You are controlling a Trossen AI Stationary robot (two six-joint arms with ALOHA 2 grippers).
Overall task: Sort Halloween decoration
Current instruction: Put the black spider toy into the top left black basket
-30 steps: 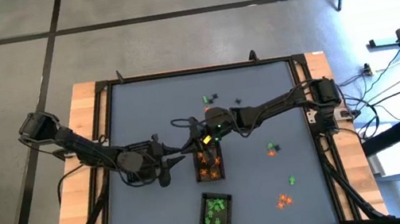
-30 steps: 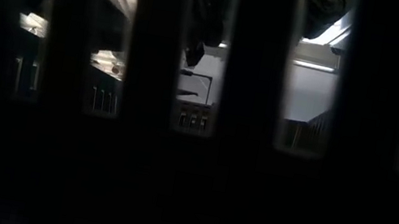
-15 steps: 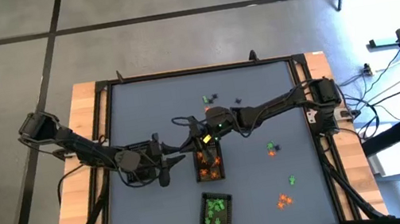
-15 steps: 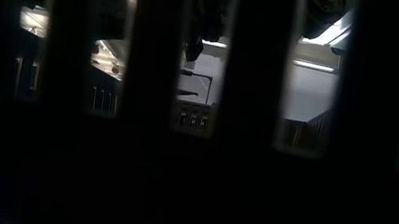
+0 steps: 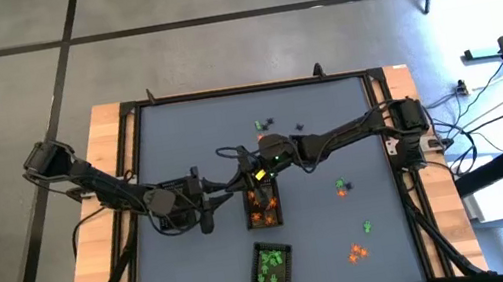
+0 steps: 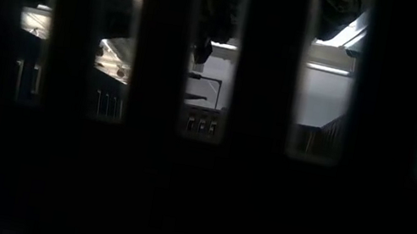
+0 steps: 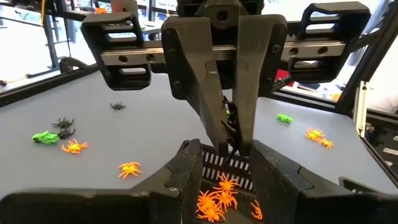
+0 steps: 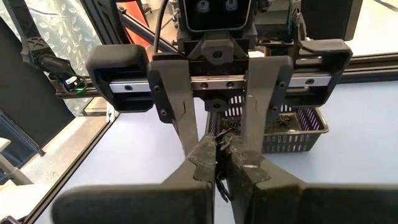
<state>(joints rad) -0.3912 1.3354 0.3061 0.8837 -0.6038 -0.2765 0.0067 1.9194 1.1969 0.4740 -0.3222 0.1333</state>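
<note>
**High view:** Both arms met at mid-surface [image 5: 191,140]. The right gripper [image 5: 255,178] hung over the end of a tray [image 5: 249,212] of orange pieces, and the left gripper [image 5: 210,208] sat just beside that tray. A second tray [image 5: 253,280] of green pieces lay nearer the front edge. Loose Halloween decoration [image 5: 355,253] remained scattered on the right half and near the back.

**Low view:** Dark bars blocked nearly everything, and neither gripper could be made out.

**Left wrist view:** The right gripper [image 7: 231,142] pointed down with its fingers pinched together on a black spider [image 7: 230,121]. It was directly above the orange spiders [image 7: 217,198] in the slatted tray [image 7: 217,163]. The left arm's own fingers [image 7: 186,177] stood apart on either side, with nothing seen in their grip. Green, black and orange pieces [image 7: 74,147] lay loose on the surface beyond.

**Right wrist view:** The right gripper [image 8: 221,171] was closed on the small black piece. The left gripper [image 8: 222,146] faced it with fingers parted. Behind it stood a basket-like tray [image 8: 298,134] holding black pieces.
</note>
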